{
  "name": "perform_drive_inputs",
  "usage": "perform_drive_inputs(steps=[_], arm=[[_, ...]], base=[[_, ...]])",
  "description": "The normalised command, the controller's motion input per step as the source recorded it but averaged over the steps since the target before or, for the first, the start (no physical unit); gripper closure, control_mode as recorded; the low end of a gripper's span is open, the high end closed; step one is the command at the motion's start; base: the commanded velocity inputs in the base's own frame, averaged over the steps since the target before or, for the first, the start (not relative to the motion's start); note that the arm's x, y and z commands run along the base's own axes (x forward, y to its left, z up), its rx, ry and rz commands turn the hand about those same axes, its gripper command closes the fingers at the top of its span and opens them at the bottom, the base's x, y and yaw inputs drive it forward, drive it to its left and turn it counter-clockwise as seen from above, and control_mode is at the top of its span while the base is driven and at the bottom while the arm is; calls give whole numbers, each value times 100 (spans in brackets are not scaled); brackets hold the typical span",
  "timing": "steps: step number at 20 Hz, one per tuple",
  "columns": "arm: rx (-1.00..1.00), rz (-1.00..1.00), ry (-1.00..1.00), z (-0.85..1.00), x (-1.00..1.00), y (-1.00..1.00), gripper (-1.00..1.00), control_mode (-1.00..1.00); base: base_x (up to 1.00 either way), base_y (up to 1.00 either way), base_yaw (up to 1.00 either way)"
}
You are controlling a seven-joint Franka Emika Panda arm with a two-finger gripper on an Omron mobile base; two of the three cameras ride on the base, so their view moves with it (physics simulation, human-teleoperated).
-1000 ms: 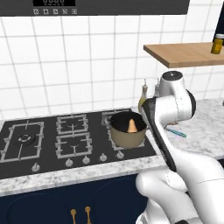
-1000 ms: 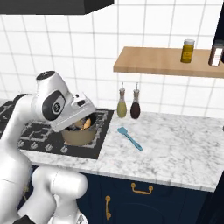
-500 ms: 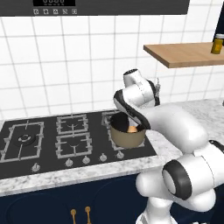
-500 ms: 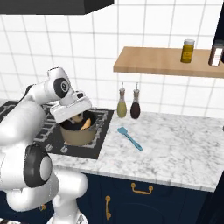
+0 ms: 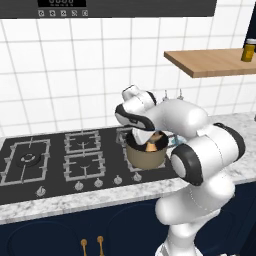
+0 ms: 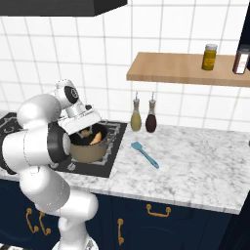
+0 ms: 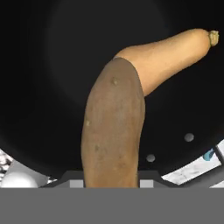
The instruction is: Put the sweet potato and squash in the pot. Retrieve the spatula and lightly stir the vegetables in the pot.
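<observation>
On the black hob, left base view: my pincer (image 5: 148, 141) hangs over the tan round pot (image 5: 145, 156); right base view: teal spatula (image 6: 145, 154) waits unused on the marble; hand view: I grip the brown oblong sweet potato (image 7: 114, 131) above the pale orange squash (image 7: 170, 54) already inside.

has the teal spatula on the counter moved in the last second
No. In the right base view the spatula lies on the marble counter in front of the two bottles, the same spot as before.
</observation>
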Motion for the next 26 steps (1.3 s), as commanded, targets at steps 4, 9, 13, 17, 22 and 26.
perform_drive_inputs(steps=[4, 9, 13, 17, 22, 26], arm=[[-3, 0, -1, -21, 2, 2, -100, -100], [0, 0, -16, 28, -15, -14, -100, -100], [0, 3, -26, 100, -83, -40, -100, -100], [4, 2, -28, 63, -100, -39, -100, -100], [19, 0, -18, 9, -100, -68, -100, -100], [22, 0, -2, 0, -51, -99, -100, -100]], base=[[0, 0, 0], [0, 0, 0], [0, 0, 0], [0, 0, 0], [0, 0, 0], [0, 0, 0]])
